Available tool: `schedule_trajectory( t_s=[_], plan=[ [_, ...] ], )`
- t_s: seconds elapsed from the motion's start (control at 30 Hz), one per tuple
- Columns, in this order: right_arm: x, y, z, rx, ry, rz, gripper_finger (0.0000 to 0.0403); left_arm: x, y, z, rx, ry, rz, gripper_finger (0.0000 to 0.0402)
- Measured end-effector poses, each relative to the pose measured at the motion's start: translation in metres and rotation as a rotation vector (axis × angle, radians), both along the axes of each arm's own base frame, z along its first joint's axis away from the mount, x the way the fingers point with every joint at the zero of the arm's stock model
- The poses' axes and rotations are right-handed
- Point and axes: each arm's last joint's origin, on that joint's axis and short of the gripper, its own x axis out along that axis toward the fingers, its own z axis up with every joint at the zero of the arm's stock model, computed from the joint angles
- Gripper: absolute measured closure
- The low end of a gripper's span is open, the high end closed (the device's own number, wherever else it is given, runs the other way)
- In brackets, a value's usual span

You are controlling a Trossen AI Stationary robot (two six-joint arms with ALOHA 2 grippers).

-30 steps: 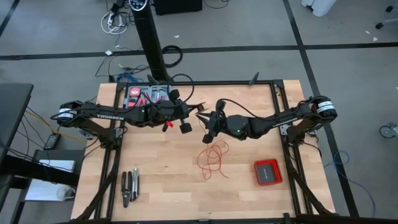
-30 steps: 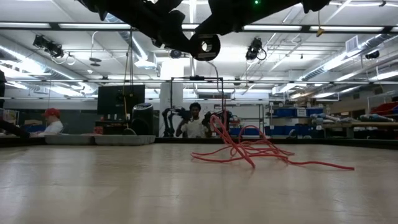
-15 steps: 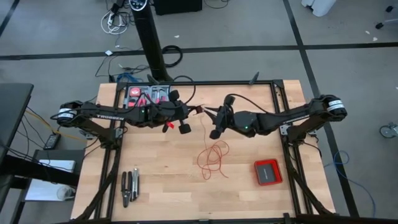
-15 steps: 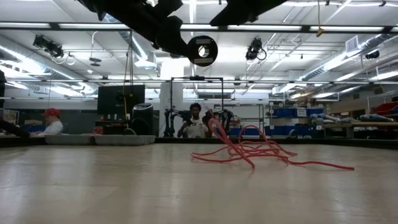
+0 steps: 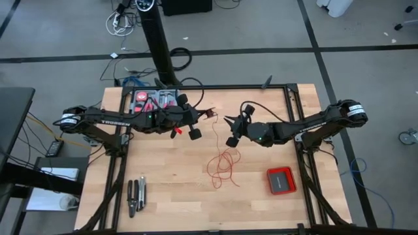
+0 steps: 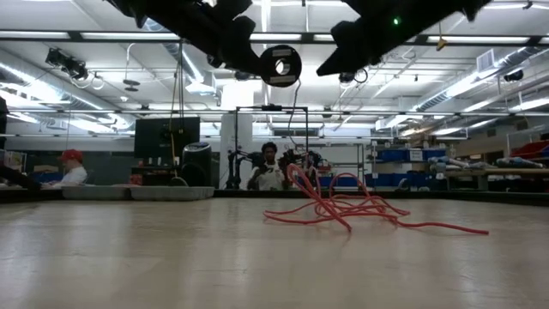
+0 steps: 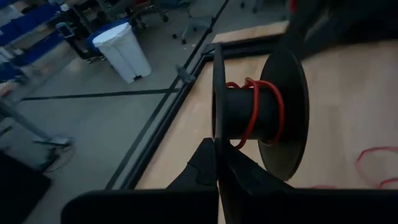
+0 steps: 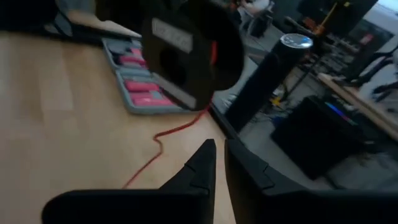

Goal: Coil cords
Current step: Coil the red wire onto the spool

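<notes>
Above the table, spool (image 7: 252, 115) axis level, red wire (image 5: 223, 166) trailing down

Lighting's pretty even from above, the wooden surface (image 5: 170, 189) looks bright with only soft shadows under the arms. At table height the ceiling strip lights (image 6: 103, 36) glare hard, so both arms go to near-black silhouettes against them, and the near part of the surface is soft and out of focus. Left wrist shot is dim and bluish; the spool (image 7: 261, 112) is fairly sharp, the floor behind hazy. Right wrist shot is blurry all over, with the toolkit (image 8: 140, 84) smeared.
</notes>
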Motion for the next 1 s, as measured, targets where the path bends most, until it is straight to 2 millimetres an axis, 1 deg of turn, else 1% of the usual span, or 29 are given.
schedule_trajectory(
  t_s=[0.13,0.27,0.43,0.5,0.6,0.77,1.0],
  plan=[
    [-0.007,-0.003,-0.019,0.038,-0.082,0.048,0.0383,0.001,0.0,0.003,-0.019,-0.047,-0.012,0.0401],
    [-0.01,-0.01,-0.025,0.064,-0.109,0.039,0.0381,0.003,0.0,0.009,-0.037,-0.12,-0.003,0.0401],
    [-0.009,-0.012,-0.025,0.092,-0.123,0.055,0.0362,0.004,0.0,0.013,-0.062,-0.178,0.007,0.0401],
    [-0.01,-0.012,-0.023,0.094,-0.128,0.054,0.0355,0.004,0.0,0.014,-0.077,-0.236,0.019,0.0401],
    [-0.01,-0.013,-0.024,0.105,-0.131,0.047,0.0346,0.0,0.0,0.008,-0.088,-0.341,0.02,0.0401],
    [-0.011,-0.013,-0.023,0.105,-0.134,0.048,0.0344,-0.008,0.0,-0.005,-0.076,-0.448,0.018,0.0401],
    [-0.015,-0.013,-0.011,0.13,-0.194,0.083,0.0345,-0.014,0.0,-0.006,-0.064,-0.545,0.014,0.0401]
  ],
)
